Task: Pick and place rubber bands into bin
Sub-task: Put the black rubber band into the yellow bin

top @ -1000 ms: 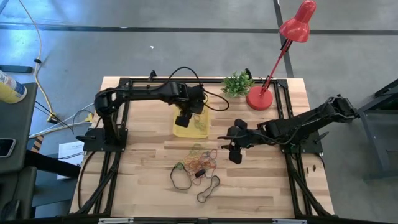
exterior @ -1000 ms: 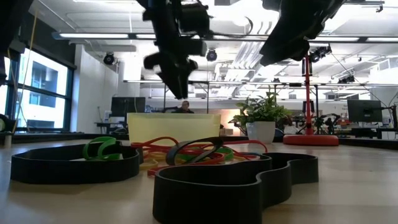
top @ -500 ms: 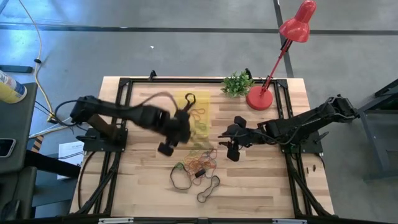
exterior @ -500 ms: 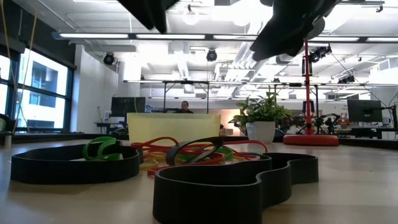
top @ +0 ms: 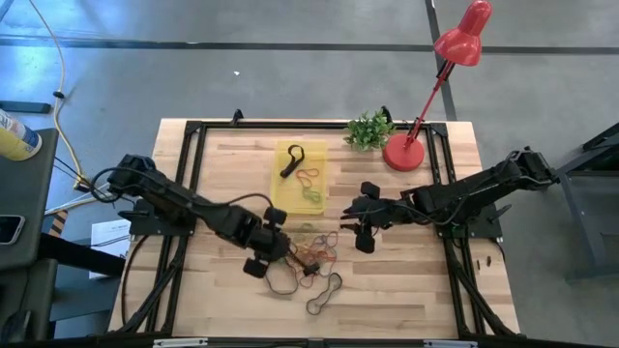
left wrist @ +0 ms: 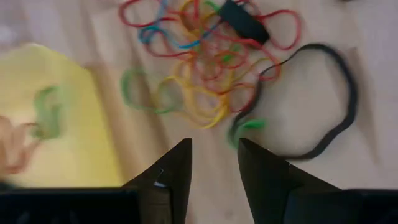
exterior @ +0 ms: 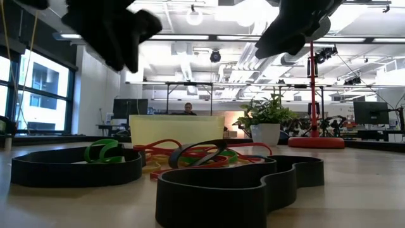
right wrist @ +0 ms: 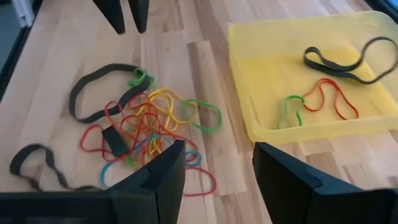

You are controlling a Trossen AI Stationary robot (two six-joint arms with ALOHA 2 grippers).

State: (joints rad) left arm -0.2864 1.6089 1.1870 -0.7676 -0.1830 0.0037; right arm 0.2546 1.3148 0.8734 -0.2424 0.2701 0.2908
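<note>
A tangle of coloured rubber bands (top: 311,253) lies flat on the wooden table, with a wide black loop (left wrist: 311,106) and a twisted black band (top: 326,293) beside it. The yellow bin (top: 288,196) stands farther back and holds a black band (right wrist: 342,59), a red one and a green one. My left gripper (left wrist: 214,162) hovers open just left of the pile, pointing steeply down, a small green band (left wrist: 249,127) ahead of its fingertips. My right gripper (right wrist: 214,168) hangs open above the table to the right of the pile.
A red lamp base (top: 403,153) and a small potted plant (top: 369,129) stand at the far right of the table. Black frame rails (top: 193,174) run along the left and right sides. Bare wood lies near the front edge.
My left gripper has swung from above the bin toward the table's near edge and a little left, sinking slightly, and now stands beside the pile. The bands on the table have kept still.
</note>
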